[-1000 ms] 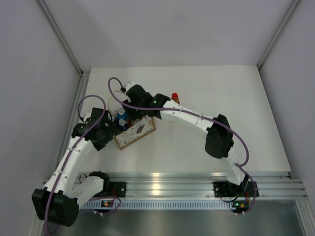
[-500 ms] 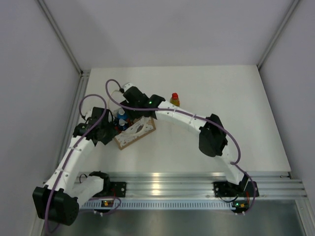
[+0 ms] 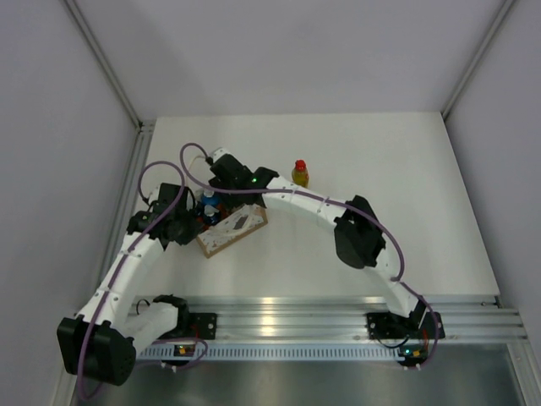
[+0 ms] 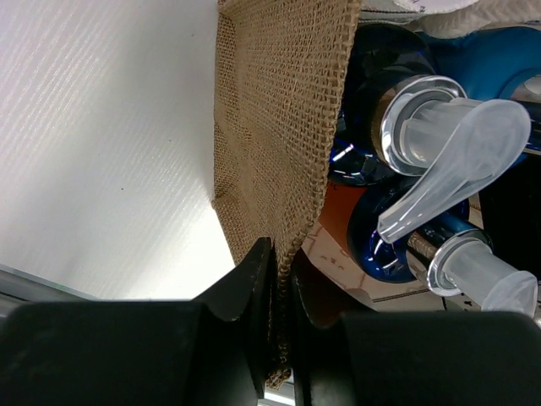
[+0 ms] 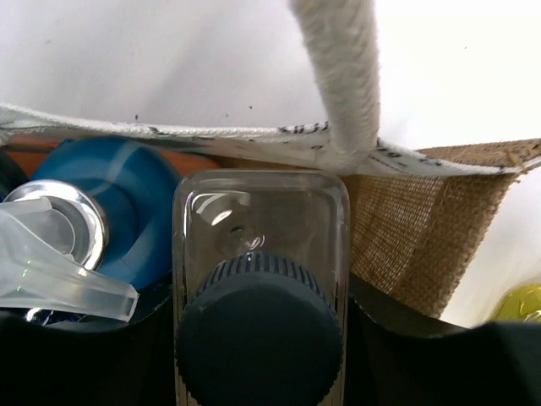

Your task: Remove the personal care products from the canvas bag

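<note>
the canvas bag (image 3: 235, 227) sits on the left part of the white table (image 3: 389, 169), close to its left edge, with wide bare tabletop to the right and on the far side. the yellow bottle (image 3: 299, 174), red-capped, stands upright on the table just past the bag's far-right corner, apart from it.

the bag wall is coarse, open-weave tan burlap with a white rim band. a thick white woven handle (image 5: 338, 76) crosses above the opening. packed tight inside are pump bottles (image 4: 439, 152) with blue shoulders, chrome collars and frosted nozzles, and an orange body shows beneath them.

the left gripper (image 4: 276, 288) is clamped on the top edge of the bag's left end wall, one black finger outside and one inside, with the cloth pinched thin between them. the right gripper (image 5: 262, 338) is in the bag's far end. its fingers lie flush against both flat sides of the clear bottle (image 5: 258, 220), which is square-shouldered with a ribbed dark grey cap, and they grip it where it stands in the bag.
</note>
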`<state>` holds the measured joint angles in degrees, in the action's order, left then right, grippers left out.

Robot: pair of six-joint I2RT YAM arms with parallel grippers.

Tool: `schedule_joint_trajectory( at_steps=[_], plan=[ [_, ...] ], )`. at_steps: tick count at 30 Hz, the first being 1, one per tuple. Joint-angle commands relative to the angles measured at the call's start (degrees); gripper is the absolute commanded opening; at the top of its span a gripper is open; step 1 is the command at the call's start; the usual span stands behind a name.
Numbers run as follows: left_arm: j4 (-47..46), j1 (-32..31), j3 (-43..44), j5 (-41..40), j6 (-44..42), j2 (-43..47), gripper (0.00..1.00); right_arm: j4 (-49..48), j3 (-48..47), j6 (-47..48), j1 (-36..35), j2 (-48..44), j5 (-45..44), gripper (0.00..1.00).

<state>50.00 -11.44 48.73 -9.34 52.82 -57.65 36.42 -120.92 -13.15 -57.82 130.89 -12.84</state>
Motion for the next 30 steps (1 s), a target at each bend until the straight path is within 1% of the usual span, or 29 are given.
schedule_joint_trajectory(
  at_steps=[1,2,4,5,6,13,14,16,30],
  plan=[
    [2.91,0.02,-1.71,-0.24,-0.96,0.17,0.15,-6.69,3.22,0.40,0.61,-1.86,-1.22,0.33],
    [2.91,0.02,-1.71,-0.24,-0.87,0.17,0.14,-7.85,4.28,0.84,0.61,-2.56,-1.13,0.22],
    [2.91,0.02,-1.80,-0.24,-0.96,0.17,0.14,-9.78,5.78,1.19,0.61,-4.32,-1.49,0.11],
    [2.91,0.02,-1.80,-0.15,-1.05,0.17,0.14,-11.45,7.00,1.72,0.61,-4.94,-1.49,0.03],
    [2.91,0.02,-1.80,-0.24,-0.96,0.17,0.14,-12.25,7.54,1.98,0.61,-5.38,-1.83,0.00],
    [2.91,0.02,-1.80,-0.41,-0.79,0.26,0.14,-14.36,7.63,3.83,0.96,-9.07,-2.54,0.00],
    [2.91,0.02,-1.88,-0.41,-0.79,0.26,0.11,-14.54,7.46,4.00,1.04,-9.42,-2.63,0.00],
    [2.91,0.02,-1.97,-0.41,-0.87,0.17,0.10,-14.63,7.02,4.36,1.22,-10.39,-2.98,0.00],
    [2.91,0.02,-1.97,-0.41,-0.79,0.34,0.11,-14.98,7.19,5.33,1.40,-16.54,-3.16,0.00]
  ],
)
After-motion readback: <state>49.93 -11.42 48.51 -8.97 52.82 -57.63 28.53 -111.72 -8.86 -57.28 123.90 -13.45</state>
